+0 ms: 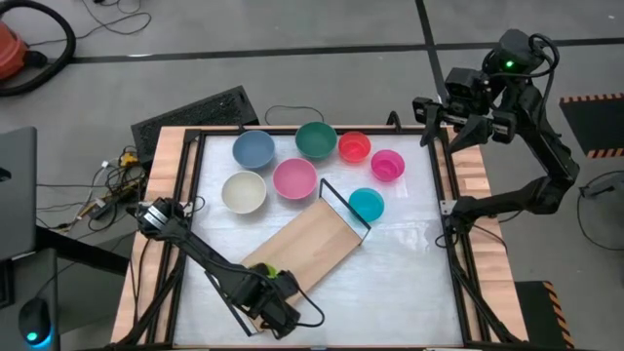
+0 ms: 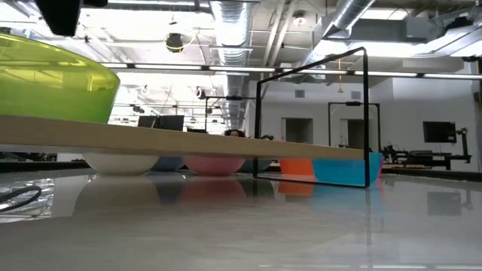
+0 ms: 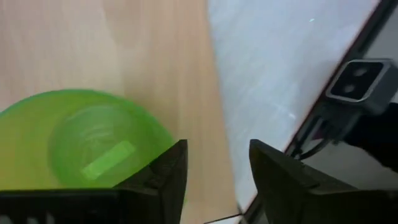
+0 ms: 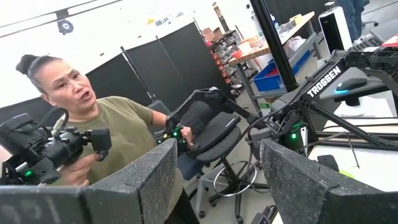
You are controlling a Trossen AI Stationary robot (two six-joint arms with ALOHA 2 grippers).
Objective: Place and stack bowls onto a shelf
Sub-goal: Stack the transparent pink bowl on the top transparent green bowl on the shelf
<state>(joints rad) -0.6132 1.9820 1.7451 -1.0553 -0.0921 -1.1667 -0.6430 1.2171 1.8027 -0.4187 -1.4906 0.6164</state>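
Past two dark, textured right gripper (image 4: 214, 186) fingers set apart: a person in an olive shirt (image 4: 118, 146), black office chair (image 4: 214, 134), black "TROSSEN" arm (image 4: 323, 81).

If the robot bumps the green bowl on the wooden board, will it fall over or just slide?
Probably slide. The green bowl sits upright on the smooth shelf, and its wide, low shape in the low view looks hard to tip. It looks like thin, see-through plastic, so likely light and easy to shove. It sits near the board's end, so a hard push might send it off.
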